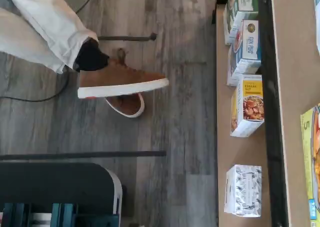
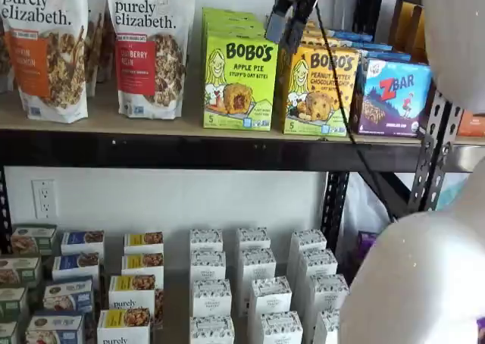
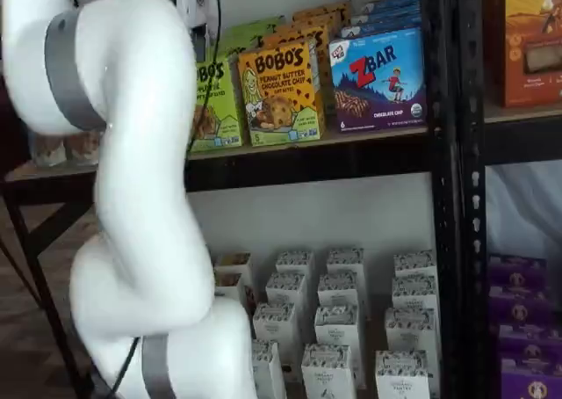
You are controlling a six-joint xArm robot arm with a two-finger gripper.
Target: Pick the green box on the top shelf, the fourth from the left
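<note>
The lime-green Bobo's Apple Pie box [image 2: 239,79] stands upright at the front of the top shelf [image 2: 151,151], with more green boxes behind it. In a shelf view my arm hides part of it [image 3: 216,100]. The wrist view shows only its edge [image 1: 312,162]. My gripper [image 2: 292,14] hangs from the view's top edge with a cable, in front of the boxes near the green box's upper right corner. Its fingers show side-on, so no gap can be made out. It holds nothing that I can see.
A yellow-orange Bobo's box [image 2: 318,90] and a blue ZBar box [image 2: 390,94] stand right of the green box, granola bags [image 2: 148,48] to its left. White cartons [image 2: 250,283] fill the lower shelf. My white arm [image 3: 132,197] blocks much of the view. A person's brown shoe [image 1: 120,82] is on the floor.
</note>
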